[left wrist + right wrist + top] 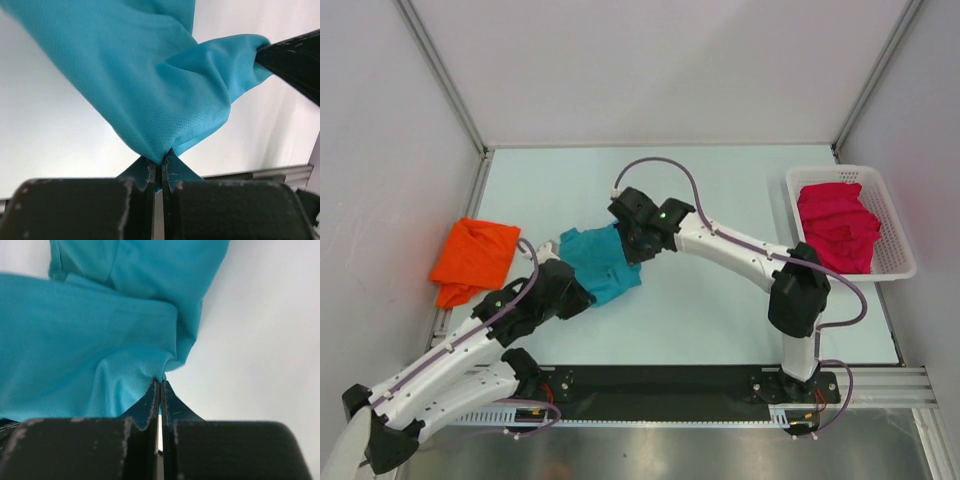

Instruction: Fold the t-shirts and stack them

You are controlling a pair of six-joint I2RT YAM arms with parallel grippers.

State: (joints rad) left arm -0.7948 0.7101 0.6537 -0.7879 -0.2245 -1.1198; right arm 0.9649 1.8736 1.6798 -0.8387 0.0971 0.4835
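Fingers (90,210) of the left gripper (160,167) are pinching the teal t-shirt (598,262) at its near-left edge; the right gripper (160,387) is clamping its far-right side, near the middle of the worktop (740,190). The orange t-shirt (475,255) is lying at the left edge; the magenta t-shirt (838,225) is sitting in the white basket (898,240) at the right edge.

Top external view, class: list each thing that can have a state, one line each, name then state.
left claw, shut on the teal t-shirt
right claw, shut on the teal t-shirt
teal t-shirt, bunched, gripped at both ends
orange t-shirt, lying rumpled, untouched
magenta t-shirt, crumpled in the basket
basket, upright, holding the magenta t-shirt
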